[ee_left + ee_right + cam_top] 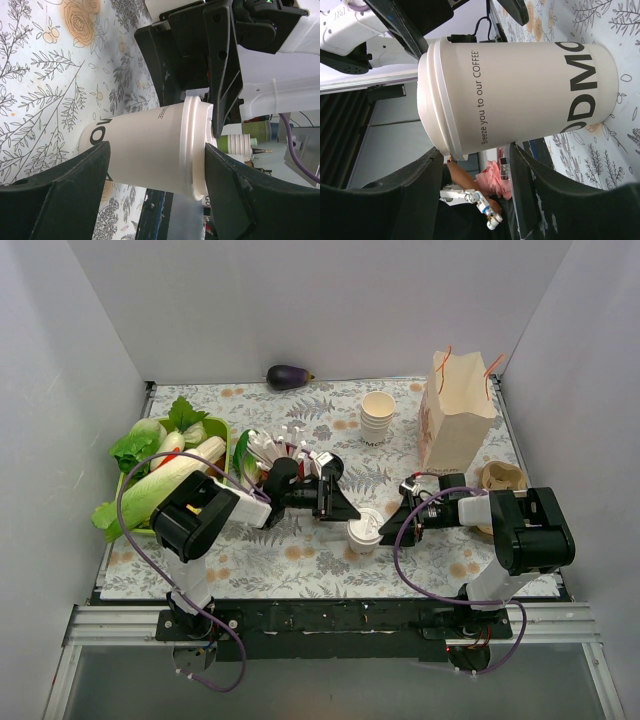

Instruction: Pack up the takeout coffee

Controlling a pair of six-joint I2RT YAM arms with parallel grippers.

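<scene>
Closest in, near the front-centre of the table, the takeout coffee stands upright w/ its white lid on. It's boxed in by both arms: L gripper just beside it on one side, R gripper just beside it on the other. Both are partly open. L fingers and R fingers are right at the cup in the wrist views, tho contact at the tips I can't tell. Main risk: two grippers crowd one light cup, so a sideways nudge from either prob. tips it, or the tips clash w/ each other. In the L wrist view an R finger overlaps the lid edge; a bump there could pop it. Closing too hard would buckle the paper wall. Further back on the R, the paper bag stands upright, handles up; a low carry could catch its rim & topple it. The stack of lidless cups near the bag could get clipped en route.
</scene>
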